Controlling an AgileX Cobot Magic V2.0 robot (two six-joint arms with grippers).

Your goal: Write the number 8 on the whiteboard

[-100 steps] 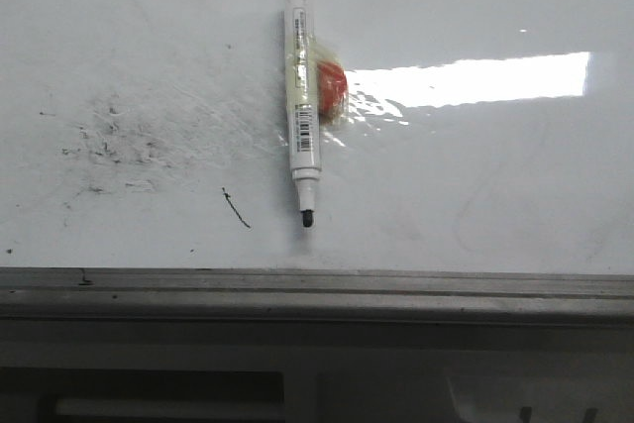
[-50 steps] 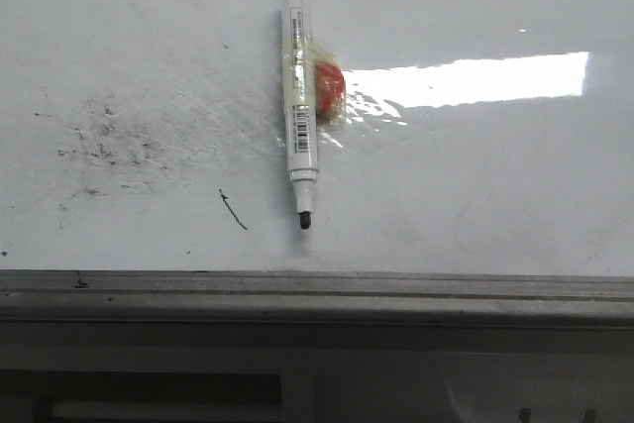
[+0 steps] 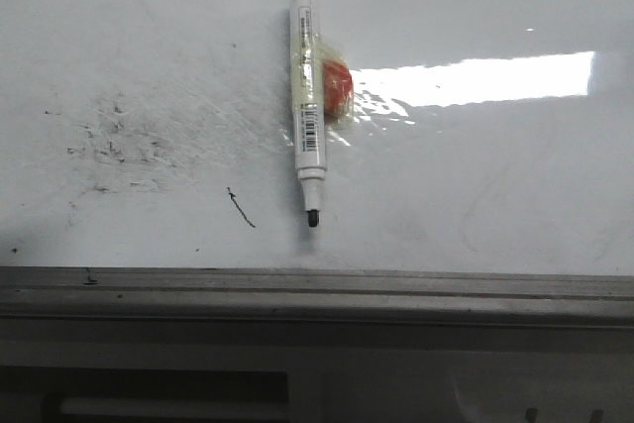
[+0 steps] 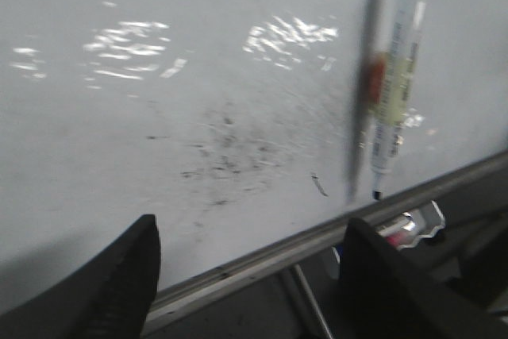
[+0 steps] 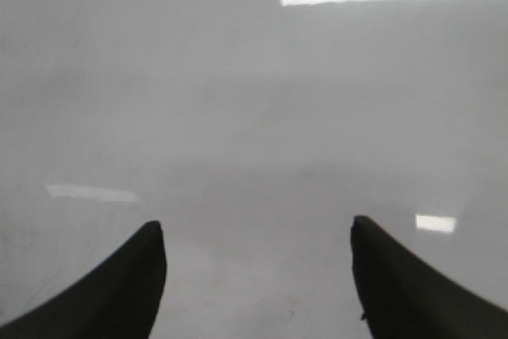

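Rail [image 3: 317,289]: grey metal strip along near edge of the whiteboard [image 3: 495,175], runs full width in front view; also seen in left wrist view.
Left gripper [image 4: 250,275]: seen in left wrist view only; two dark fingers [image 4: 119,291] spread wide, nothing btwn them; over near edge of board, above the rail.
Right gripper [image 5: 258,275]: right wrist view only; fingers far apart, nothing held; only bare glossy board w/ glare patches below it.
Short stroke [image 3: 241,208]: thin black diagonal mark, just left of marker tip, near the rail.
Marker [image 3: 308,86]: white barrel, dark cap end farthest away, black tip pointing toward rail; lies roughly upright in front view, tip just short of near edge. Barcode label on barrel. Untouched by either gripper.
Orange blob [image 3: 338,86]: touching marker's right side at mid-barrel, w/ clear tape-like film over it; can't tell what it is.
Smudge patch [image 3: 119,141]: grey speckles + fine scratches, left of marker, well apart from it.
Glare [image 3: 475,79]: bright bar right of marker, on far half of board.
Number 8: not drawn; no such figure on board in any view.
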